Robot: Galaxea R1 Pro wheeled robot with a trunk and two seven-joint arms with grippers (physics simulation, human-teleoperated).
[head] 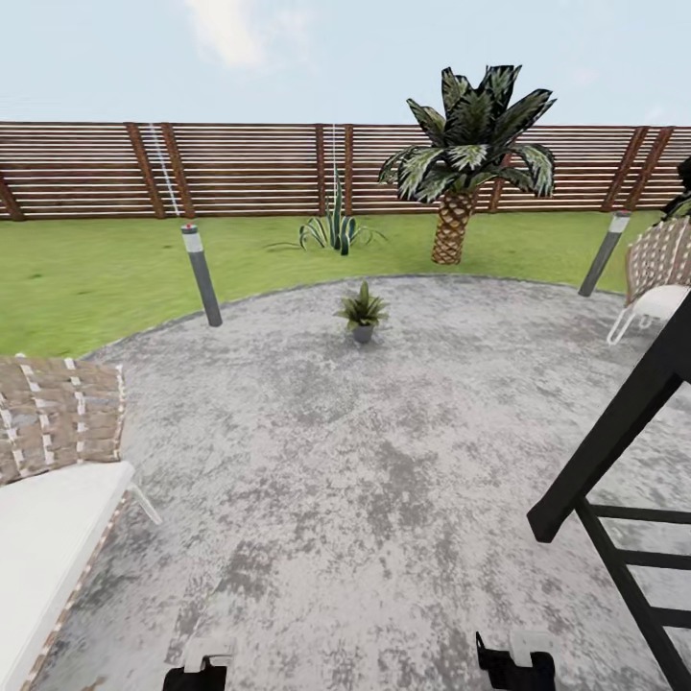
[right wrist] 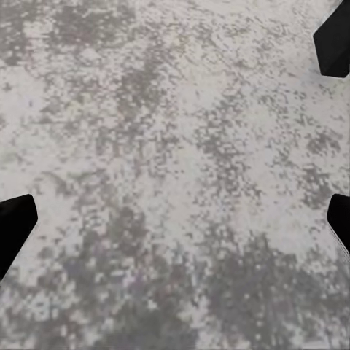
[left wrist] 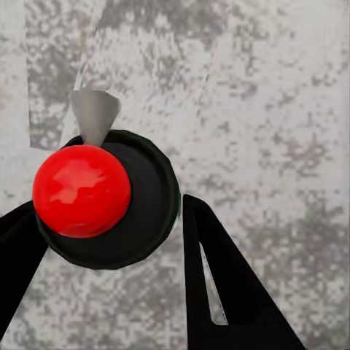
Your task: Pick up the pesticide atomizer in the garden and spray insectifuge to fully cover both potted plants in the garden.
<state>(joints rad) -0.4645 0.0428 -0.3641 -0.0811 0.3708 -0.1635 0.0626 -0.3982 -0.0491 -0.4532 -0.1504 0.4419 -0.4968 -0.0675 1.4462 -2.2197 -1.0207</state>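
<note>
Flat, even daylight is rendering bright; shadows are barely showing, wrist views are looking pixelated, fence (head: 240, 168) is bowing at edges.

red-topped black pesticide atomizer (left wrist: 109, 200) between gripper fingers; potted plant (head: 363, 313) upright on patio.

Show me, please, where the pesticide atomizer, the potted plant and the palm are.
pesticide atomizer (left wrist: 82, 191): left wrist view, on its red top.
potted plant (head: 363, 310): head view, on its green leaves.
palm (head: 451, 226): head view, on its trunk.
</note>
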